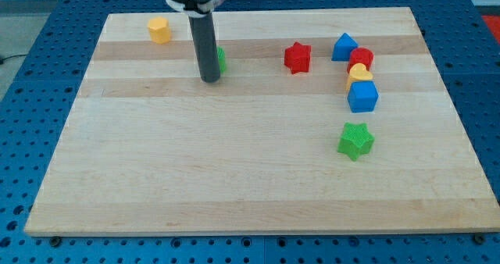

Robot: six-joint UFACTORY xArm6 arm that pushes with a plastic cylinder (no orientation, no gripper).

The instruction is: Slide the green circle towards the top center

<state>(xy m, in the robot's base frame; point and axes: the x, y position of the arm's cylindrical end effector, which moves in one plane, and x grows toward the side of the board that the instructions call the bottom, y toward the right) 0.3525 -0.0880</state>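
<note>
the wooden tabletop is seen filling most of the view, over a blue perforated base. the dark rod is lowered from the top edge, left of centre, and my tip is set on the board. no fingers are fitted to the rod, so no spread or pinch can be reported. the green circle is located near the top edge, left of centre, mostly hidden behind the rod and touching it on the right side. a blue cube is placed toward the right edge, with a small yellow block, a red block and a blue triangle block lined up closely above it. a green star is found below that column. a red star is positioned near the top centre. a yellow hexagonal block is located near the top left corner.
</note>
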